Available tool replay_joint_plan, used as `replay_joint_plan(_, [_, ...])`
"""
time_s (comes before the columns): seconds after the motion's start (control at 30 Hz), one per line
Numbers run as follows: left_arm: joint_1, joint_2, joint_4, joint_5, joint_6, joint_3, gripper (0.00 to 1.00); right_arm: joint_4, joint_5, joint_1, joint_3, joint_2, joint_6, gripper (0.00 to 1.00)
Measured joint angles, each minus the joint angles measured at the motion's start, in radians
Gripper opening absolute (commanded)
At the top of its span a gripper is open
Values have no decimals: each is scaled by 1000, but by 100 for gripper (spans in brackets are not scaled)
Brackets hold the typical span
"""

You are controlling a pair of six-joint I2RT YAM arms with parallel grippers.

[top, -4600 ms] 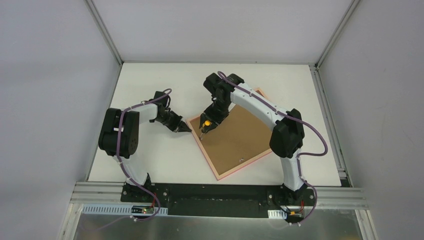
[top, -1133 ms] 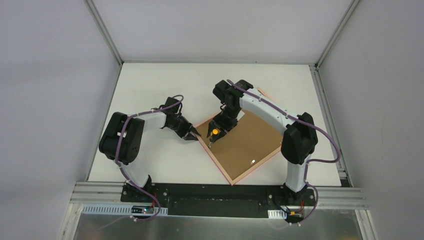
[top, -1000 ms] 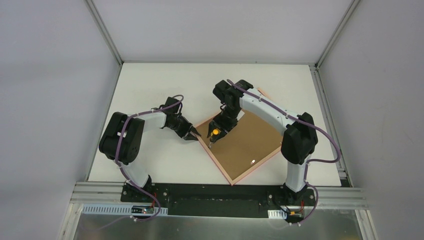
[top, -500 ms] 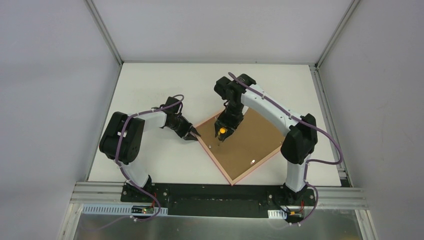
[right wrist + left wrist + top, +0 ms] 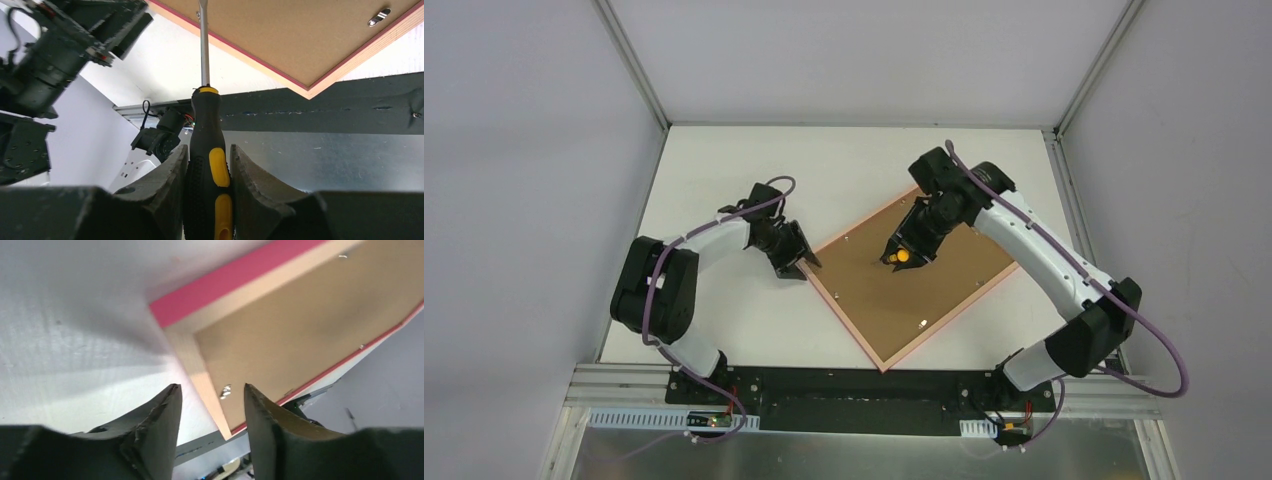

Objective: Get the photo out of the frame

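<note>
**Top view.** The thin bright pink rectangular frame [image 5: 846, 318] lies face down and cornerwise on the white worktop [image 5: 844, 160]. The photo [image 5: 904, 295] sits inside it, with only its brown fibreboard reverse showing. Small metal tabs [image 5: 922, 323] lie on the board near the rim, so I judge the photo is not yet released. My left hand [image 5: 799, 262] is at the frame's left corner. My right hand [image 5: 904, 250] hangs over the middle of the board, carrying a black-and-yellow-handled screwdriver [image 5: 901, 258].

**Left wrist view.** My left hand's fingers [image 5: 160, 425] are parted, and the frame's pale side rail runs down between them. I cannot tell whether either pad touches it. Before I lever anything, this hand should brace the corner so the frame cannot slide or spin.

**Right wrist view.** My right hand is clamped on the screwdriver handle. The steel shaft hangs in the air over the middle of the board. Its tip is cut off at the picture's edge.

To do this step well, I judge the following:
- Slip the blade flat under a tab's free end.
- Swing the tab clear of the board with light force, without gouging the fibreboard.
- Work through the tabs one at a time.
</note>
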Motion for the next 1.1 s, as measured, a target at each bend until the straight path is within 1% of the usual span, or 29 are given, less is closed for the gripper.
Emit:
replay_joint_plan(0.07, [-1, -16, -15, 13, 51, 34, 68, 32, -18, -5, -59, -45, 0, 0])
replay_joint_plan(0.13, [-1, -27, -27, 31, 110, 86, 72, 56, -32, -1, -75, -47, -5, 0])
replay_joint_plan(0.33, [-1, 0, -61, 51, 319, 277, 76, 104, 6, 5, -88, -55, -31, 0])
replay_joint_plan(0.43, [-1, 60, -66, 55, 436, 361, 77, 119, 38, 4, -162, -127, -31, 0])
replay_joint_plan(0.53, [-1, 153, -84, 66, 554, 430, 77, 89, 62, -1, -217, -212, -30, 0])
replay_joint_plan(0.67, [-1, 297, -111, 81, 644, 501, 73, 58, 94, -20, -220, -284, -32, 0])
replay_joint_plan(0.77, [-4, 370, -127, 80, 674, 516, 68, 32, 108, -31, -210, -294, -38, 0])
replay_joint_plan(0.83, [-10, 384, -143, 76, 679, 516, 61, 24, 114, -34, -206, -291, -43, 0])
replay_joint_plan(0.97, [-35, 381, -131, 45, 676, 504, 43, 16, 116, -40, -204, -278, -58, 0])
replay_joint_plan(1.1, [-55, 328, -87, -10, 644, 411, 30, 21, 115, -43, -200, -252, -69, 0])
